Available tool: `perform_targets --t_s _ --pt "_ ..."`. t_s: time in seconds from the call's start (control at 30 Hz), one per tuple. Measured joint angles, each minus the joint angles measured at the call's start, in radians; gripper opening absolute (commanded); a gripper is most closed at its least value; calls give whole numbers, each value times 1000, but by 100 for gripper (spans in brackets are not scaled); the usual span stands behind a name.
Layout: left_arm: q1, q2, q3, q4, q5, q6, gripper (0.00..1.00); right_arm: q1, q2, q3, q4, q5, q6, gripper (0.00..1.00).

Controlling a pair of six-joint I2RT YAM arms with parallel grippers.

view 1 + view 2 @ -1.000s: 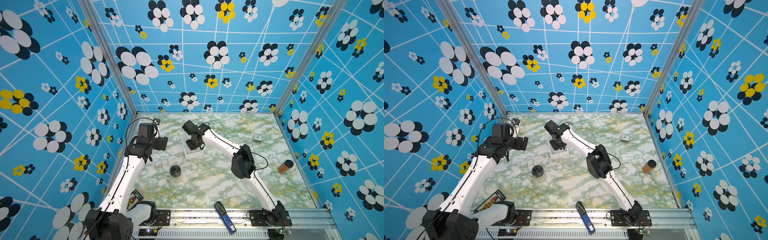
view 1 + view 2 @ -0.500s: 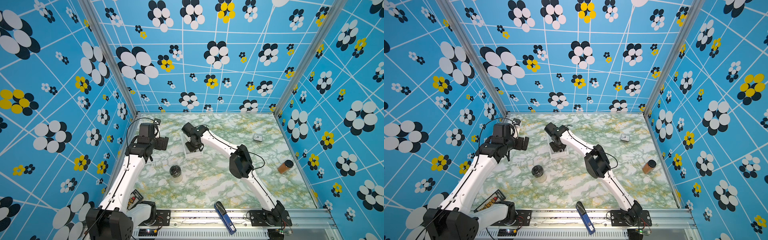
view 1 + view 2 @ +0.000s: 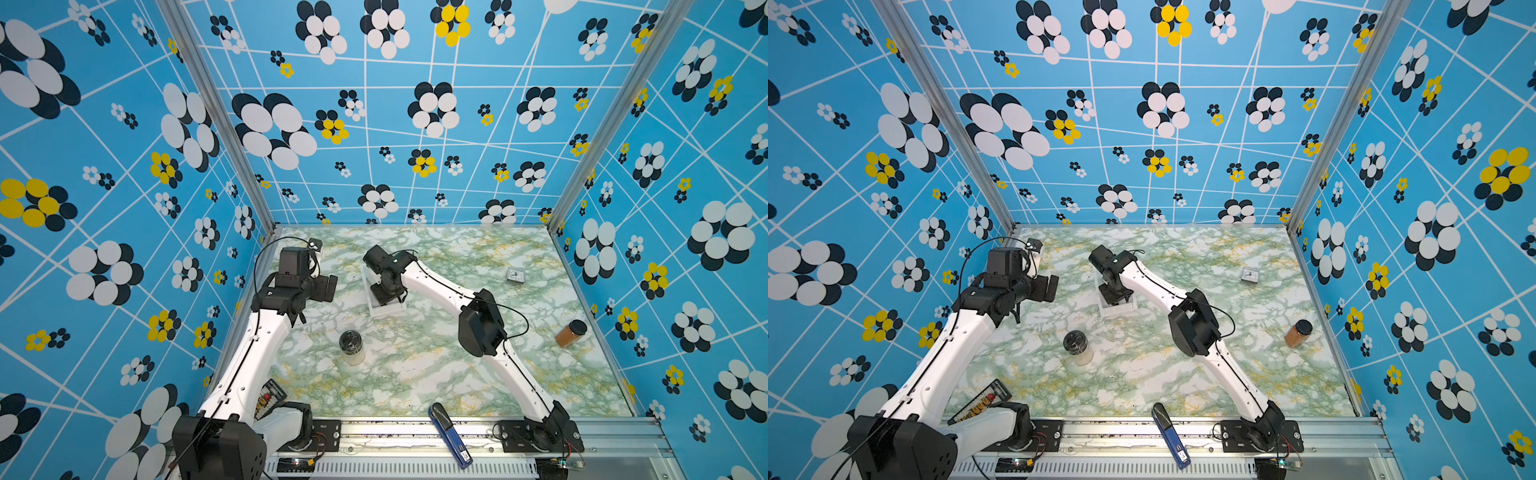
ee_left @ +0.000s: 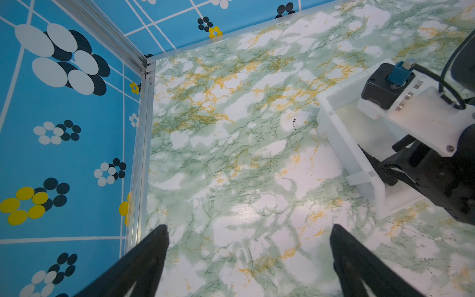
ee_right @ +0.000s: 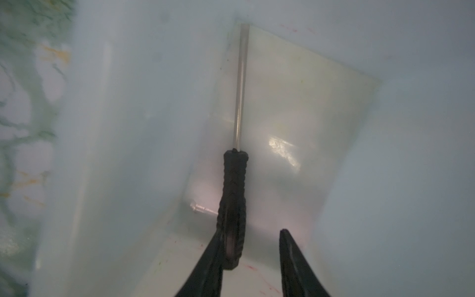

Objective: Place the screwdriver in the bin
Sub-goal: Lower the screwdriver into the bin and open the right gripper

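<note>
Vs a sec ago, both top views show the two hands sitting about where they were. The real change is at the R hand (image 5: pixel 251 232), which was clamped shut and has now started to part. In the R wrist view there's a clear gap betw the screwdriver (image 5: pixel 235 185) handle and one finger, while the handle leans on the other finger. So the hand is partway open and not pinching anything.

The screwdriver is inside the bin (image 5: pixel 154 102), shaft pointing away from the hand w/ its tip in a far corner of the bin floor. Can't tell if the butt of the handle is down on the floor or propped on that finger.

In a top view the R hand (image 3: pixel 384 291) sits low in the bin (image 3: pixel 388 312) and hides the screwdriver. The L hand (image 4: pixel 249 227) hangs w/ fingers spread wide, holding nothing, over bare tabletop (image 4: pixel 231 154) just beside the bin.

Step in hand, imo, is the release. I'd open the rest of the way before any lift, so the handle drops off that finger instead of riding up w/ it. Then go straight up w/ no sideways drift, b/c the bin looks light and a finger catching its wall could drag or tip it. I'd leave the L hand where it is.
</note>
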Motion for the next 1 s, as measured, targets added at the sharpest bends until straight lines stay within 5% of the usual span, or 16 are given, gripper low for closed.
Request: perform_targets --t_s 0.2,0.43,0.57,0.6,0.83,1.0 --pt "0 44 0 34 -38 -41 99 0 -139 -19 26 49 22 52" --pt "0 115 -16 112 -100 -98 99 -10 -581 -288 212 121 56 64" --pt "1 139 -76 187 -114 -123 99 -52 -816 -560 349 162 91 81" --pt "3 147 -95 211 -116 -130 99 -71 -871 -644 388 167 101 99" --pt "29 183 -270 432 -114 -175 99 -220 -1164 -1206 619 247 158 99" --pt "35 183 -431 644 -107 -181 99 -329 -1325 -1452 761 308 157 99"
